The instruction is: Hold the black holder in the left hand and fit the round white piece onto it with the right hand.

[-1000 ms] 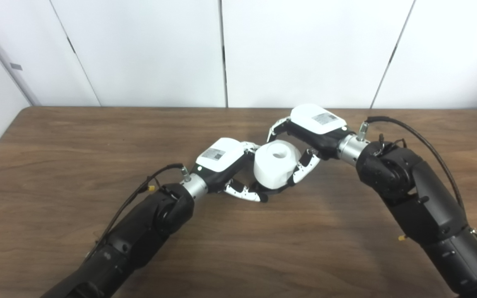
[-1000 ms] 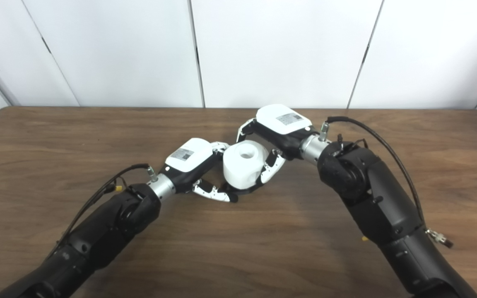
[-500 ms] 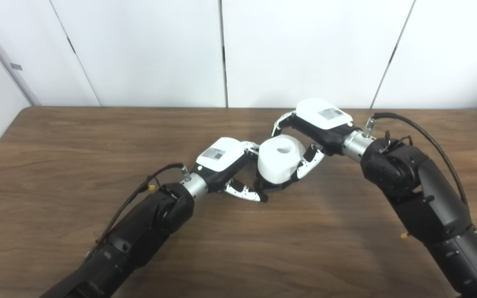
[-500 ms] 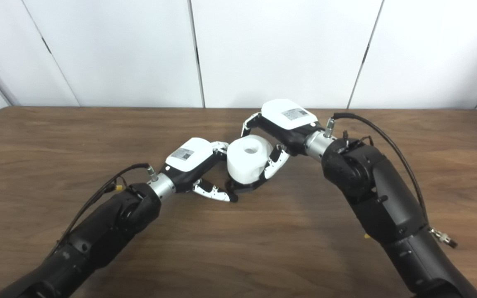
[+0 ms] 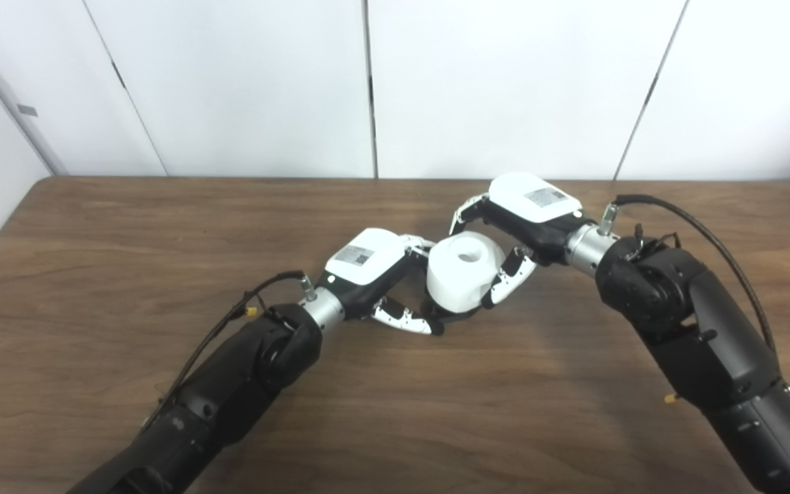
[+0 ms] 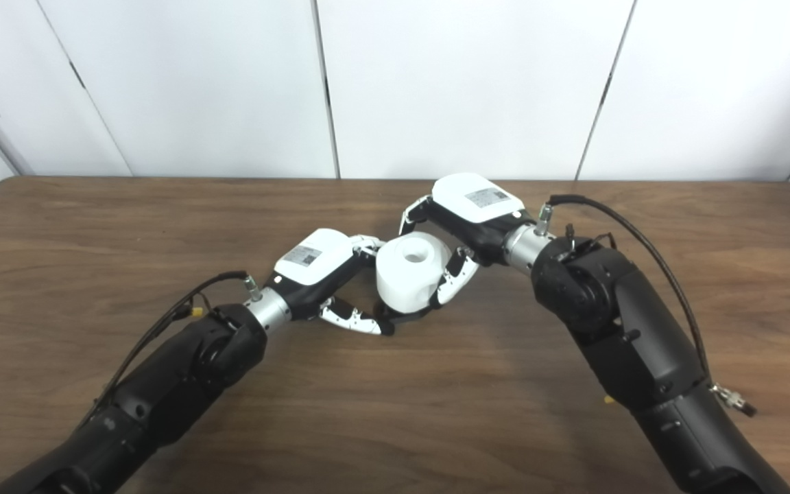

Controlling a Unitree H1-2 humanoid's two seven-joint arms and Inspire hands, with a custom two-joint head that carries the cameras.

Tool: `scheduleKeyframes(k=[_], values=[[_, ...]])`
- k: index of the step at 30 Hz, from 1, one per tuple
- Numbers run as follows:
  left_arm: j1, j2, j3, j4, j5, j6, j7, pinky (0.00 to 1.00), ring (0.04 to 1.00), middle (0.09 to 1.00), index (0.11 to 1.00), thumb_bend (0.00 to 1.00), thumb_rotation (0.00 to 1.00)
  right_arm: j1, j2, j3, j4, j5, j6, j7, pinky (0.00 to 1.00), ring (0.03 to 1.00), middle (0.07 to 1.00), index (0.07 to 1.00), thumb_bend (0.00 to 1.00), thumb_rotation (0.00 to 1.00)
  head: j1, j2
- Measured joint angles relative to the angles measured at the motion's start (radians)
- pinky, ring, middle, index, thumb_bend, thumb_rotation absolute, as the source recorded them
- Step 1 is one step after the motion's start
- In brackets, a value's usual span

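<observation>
The round white piece [image 5: 462, 271], a thick roll with a hole in its top, stands upright at the table's middle. Only a dark sliver of the black holder [image 5: 451, 317] shows under it; the rest is hidden. My right hand [image 5: 513, 230] is shut on the white piece, fingers behind it and thumb at its right side. My left hand [image 5: 385, 281] wraps the holder's base from the left, thumb low in front, fingers behind the roll. The same scene shows in the right eye view, with the white piece [image 6: 410, 272] between both hands.
The brown wooden table [image 5: 127, 233] stretches to both sides, its far edge against white wall panels [image 5: 505, 82]. A black cable [image 5: 703, 240] loops above my right forearm, another one [image 5: 230, 319] along my left forearm.
My right hand lifted the white piece slightly and tilted it half a second ago, then lowered it again onto the holder. My left hand has stayed in place.
</observation>
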Motion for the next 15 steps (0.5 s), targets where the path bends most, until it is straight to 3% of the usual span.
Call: scheduleKeyframes(k=[15], values=[[0.002,0.001,0.001,-0.005,-0.004,0.002,-0.001,0.71,0.855,0.833,0.478,0.53,0.07,-0.019,-0.012,0.032,-0.003,-0.002,0.004,0.032,0.71,0.782,0.739,0.482,0.52,0.14,0.0,0.008]])
